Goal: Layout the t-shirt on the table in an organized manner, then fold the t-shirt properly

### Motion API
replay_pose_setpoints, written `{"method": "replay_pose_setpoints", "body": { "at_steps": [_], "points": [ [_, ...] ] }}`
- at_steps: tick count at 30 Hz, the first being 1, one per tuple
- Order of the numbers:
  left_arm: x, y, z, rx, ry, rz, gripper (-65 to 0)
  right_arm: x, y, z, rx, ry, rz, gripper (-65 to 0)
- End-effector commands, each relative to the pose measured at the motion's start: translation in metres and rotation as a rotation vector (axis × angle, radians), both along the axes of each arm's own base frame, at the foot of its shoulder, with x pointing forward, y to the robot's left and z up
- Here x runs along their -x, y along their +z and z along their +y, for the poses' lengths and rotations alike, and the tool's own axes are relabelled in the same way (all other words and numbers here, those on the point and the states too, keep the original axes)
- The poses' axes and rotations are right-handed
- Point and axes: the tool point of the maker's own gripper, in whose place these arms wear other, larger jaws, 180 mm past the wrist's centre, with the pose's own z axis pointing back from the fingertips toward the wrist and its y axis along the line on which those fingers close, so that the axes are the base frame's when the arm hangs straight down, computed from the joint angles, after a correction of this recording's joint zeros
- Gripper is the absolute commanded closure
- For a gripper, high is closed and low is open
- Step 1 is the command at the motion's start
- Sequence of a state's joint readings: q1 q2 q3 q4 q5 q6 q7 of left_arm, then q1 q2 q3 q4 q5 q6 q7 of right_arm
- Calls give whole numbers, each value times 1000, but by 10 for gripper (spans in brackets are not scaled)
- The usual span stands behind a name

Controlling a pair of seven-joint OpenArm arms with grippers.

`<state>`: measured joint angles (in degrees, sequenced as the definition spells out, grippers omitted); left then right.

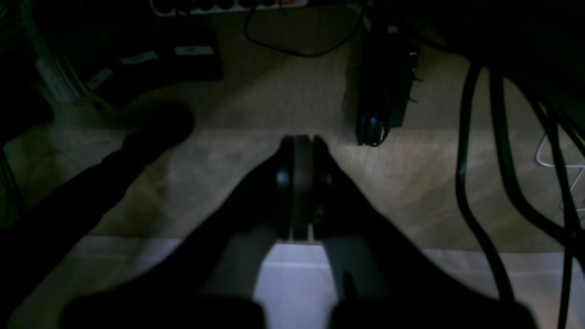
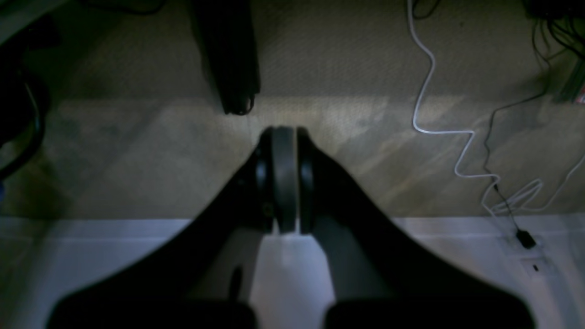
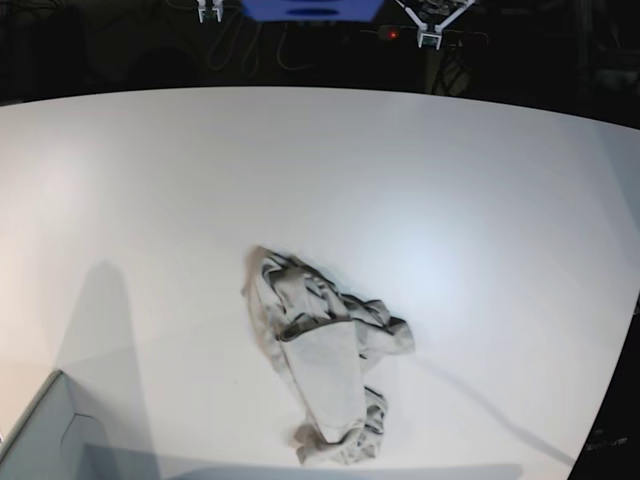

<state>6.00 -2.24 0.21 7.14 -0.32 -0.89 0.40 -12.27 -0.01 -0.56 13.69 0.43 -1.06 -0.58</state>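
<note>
Lying crumpled, the t-shirt (image 3: 322, 355) apparently hides its collar.

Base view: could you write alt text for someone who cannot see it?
A crumpled light grey-beige cotton t-shirt lies bunched in a heap on a large smooth white table, near its front edge. A pale grey box corner shows at lower left; the tips of both robot grippers are visible at the top edge.

Wide bare room all round on the smooth matte white counter (image 3: 450, 200), only the crumpled light grey-beige cotton t-shirt (image 3: 320, 350) heaped near the front middle and the pale grey box corner (image 3: 45, 435) at front left blocking.
</note>
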Motion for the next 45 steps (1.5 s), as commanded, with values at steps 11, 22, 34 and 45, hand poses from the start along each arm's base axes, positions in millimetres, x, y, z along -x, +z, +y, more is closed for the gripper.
{"method": "replay_pose_setpoints", "body": {
  "at_steps": [11, 22, 34, 45],
  "points": [
    [48, 26, 34, -35, -38, -75, 0, 13, 34, 0, -12, 11, -154, 0],
    [8, 147, 31, 56, -23, -433, 0, -39, 147, -35, 45, 99, -467, 0],
    [-96, 272, 50, 108, 0, -805, 0, -137, 275, -59, 144, 113, -727, 0],
    [-199, 315, 53, 100, 8, -1096, -150, -257, 309, -44, 122, 34, -1026, -19]
  ]
}}
